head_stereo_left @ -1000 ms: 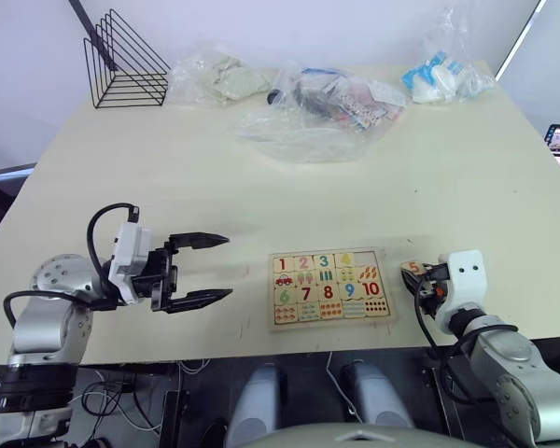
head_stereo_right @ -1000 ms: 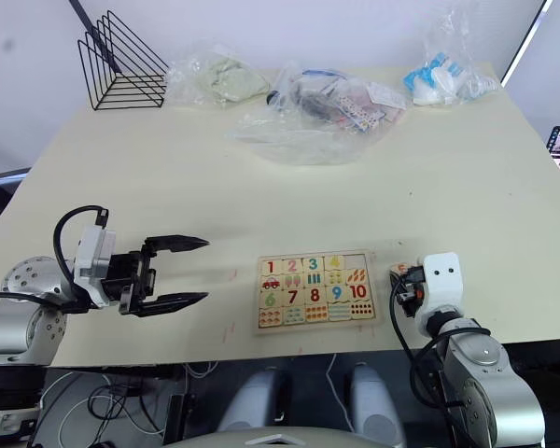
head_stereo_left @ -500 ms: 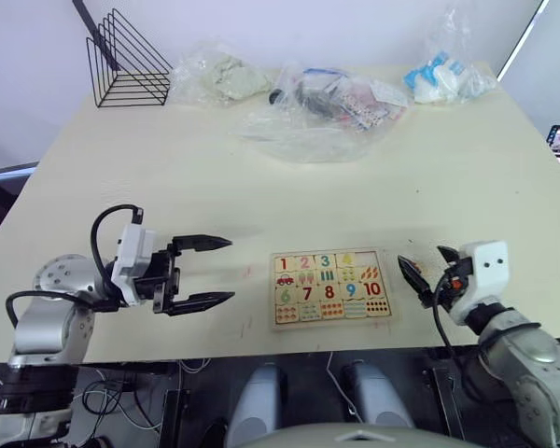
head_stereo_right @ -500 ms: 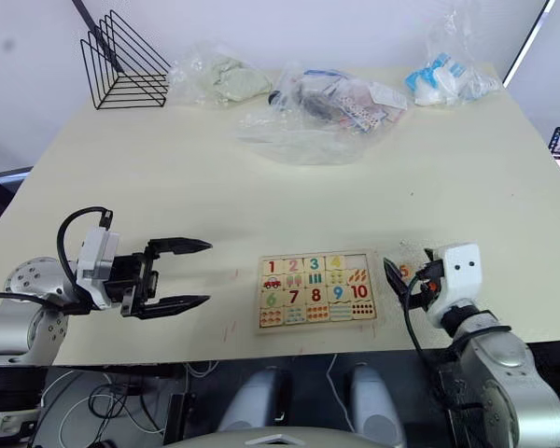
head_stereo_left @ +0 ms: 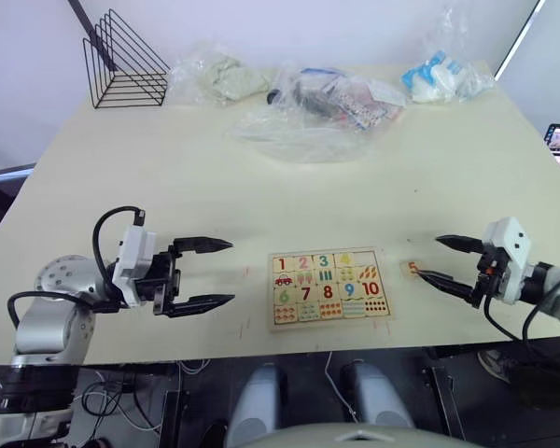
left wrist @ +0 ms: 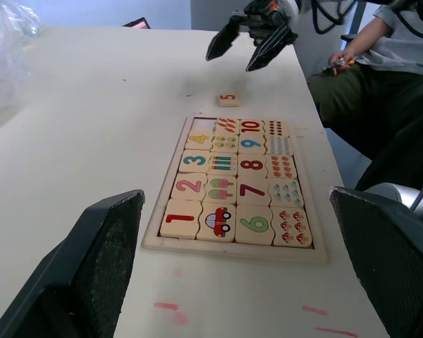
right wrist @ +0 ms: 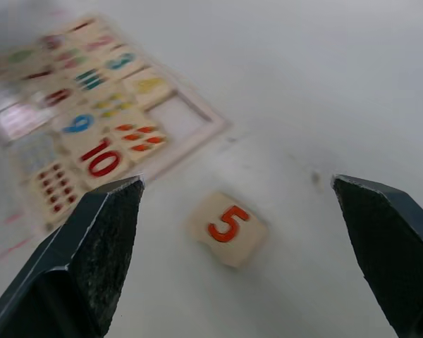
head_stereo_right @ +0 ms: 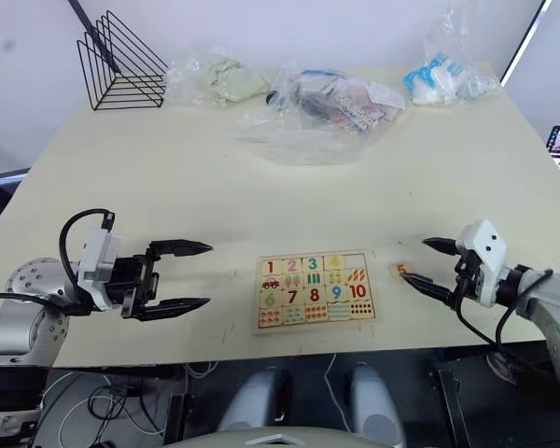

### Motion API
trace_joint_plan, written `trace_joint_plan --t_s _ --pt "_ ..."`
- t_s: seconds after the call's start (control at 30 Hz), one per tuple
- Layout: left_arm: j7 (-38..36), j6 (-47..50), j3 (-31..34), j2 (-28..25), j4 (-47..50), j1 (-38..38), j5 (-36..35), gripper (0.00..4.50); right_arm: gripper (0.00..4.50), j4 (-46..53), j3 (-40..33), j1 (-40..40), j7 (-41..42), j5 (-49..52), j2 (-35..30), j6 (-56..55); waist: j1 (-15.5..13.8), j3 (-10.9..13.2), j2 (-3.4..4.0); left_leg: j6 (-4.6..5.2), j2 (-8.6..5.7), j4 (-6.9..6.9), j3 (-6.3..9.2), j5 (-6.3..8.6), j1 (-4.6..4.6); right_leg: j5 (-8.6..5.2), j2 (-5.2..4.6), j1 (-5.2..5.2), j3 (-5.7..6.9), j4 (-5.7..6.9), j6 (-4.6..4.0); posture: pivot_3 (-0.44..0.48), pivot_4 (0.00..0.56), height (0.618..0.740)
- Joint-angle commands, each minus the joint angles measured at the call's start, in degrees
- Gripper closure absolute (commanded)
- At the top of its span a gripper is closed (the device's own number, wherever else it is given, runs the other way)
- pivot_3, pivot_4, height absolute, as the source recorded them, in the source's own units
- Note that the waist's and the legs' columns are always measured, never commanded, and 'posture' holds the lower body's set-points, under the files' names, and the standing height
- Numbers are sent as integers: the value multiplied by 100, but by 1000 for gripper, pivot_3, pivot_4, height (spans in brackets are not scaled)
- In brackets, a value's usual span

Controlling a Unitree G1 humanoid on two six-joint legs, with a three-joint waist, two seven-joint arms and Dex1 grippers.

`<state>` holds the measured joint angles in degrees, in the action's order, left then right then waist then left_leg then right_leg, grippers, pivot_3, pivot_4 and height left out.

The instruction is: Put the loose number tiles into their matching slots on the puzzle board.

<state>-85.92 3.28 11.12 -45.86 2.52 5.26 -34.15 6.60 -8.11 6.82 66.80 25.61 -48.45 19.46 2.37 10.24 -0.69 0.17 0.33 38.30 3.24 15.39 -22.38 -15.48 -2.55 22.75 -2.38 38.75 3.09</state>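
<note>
While the board (head_stereo_left: 331,287) lies flat near the table's (head_stereo_left: 261,187) front edge, tiles 1 to 4 sit in its far row and one slot (left wrist: 204,125) at that row's right end is bare. The 5 tile (head_stereo_left: 411,269) lies loose on the table just right of the board, apart from its rim.

From the head views, the right gripper (head_stereo_left: 443,259) hovers beside that tile with its fingers spread wide and nothing between them; the left gripper (head_stereo_left: 213,273) hangs well to the left of the board, likewise spread and empty.

The left wrist view looks along the board from its 1 end, showing every row clearly: 1, 2, 3, 4, then the empty slot; picture tiles beside them; 6 to 10 in the next row (dot and picture tiles beyond). It also catches the right gripper past the tile, and a seated person (left wrist: 381,63) at the table's edge. The right wrist view gives the closest look at the tile: the red 5 faces up, the tile is turned slightly askew to the board, and the empty slot (right wrist: 175,115) lies just beyond it next to the 4.

At the table's far side sit a black wire rack (head_stereo_left: 121,65) and several clear plastic bags (head_stereo_left: 317,107).
</note>
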Motion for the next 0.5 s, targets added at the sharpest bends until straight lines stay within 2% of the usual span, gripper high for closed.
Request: trace_joint_plan --t_s 0.03,0.13,0.27,0.5 --pt "-38 -91 91 -46 53 16 -22 0 37 -713 405 470 910 -308 -153 -910 -11 0 -1 0 0 0 0 0 -1 0 0 -1 5 0 0 0 150 740" --pt "32 -38 59 -51 196 20 -5 0 37 -1570 912 1031 1743 -684 -185 -1772 -31 1 -2 0 3 0 3 0 -11 0 0 1 17 -5 -1 0 150 740" --pt "12 -65 73 -76 195 13 13 0 37 -2487 1319 1632 2407 -921 -94 -2297 -29 2 0 -1 2 6 10 0 -11 1 -11 2 12 -3 1 0 150 740" --pt "-92 -133 170 -151 138 -61 -9 0 37 -3785 1928 2324 2570 -1292 37 -3678 -15 4 3 -1 3 3 12 0 -7 1 -10 3 12 -2 1 0 150 740"
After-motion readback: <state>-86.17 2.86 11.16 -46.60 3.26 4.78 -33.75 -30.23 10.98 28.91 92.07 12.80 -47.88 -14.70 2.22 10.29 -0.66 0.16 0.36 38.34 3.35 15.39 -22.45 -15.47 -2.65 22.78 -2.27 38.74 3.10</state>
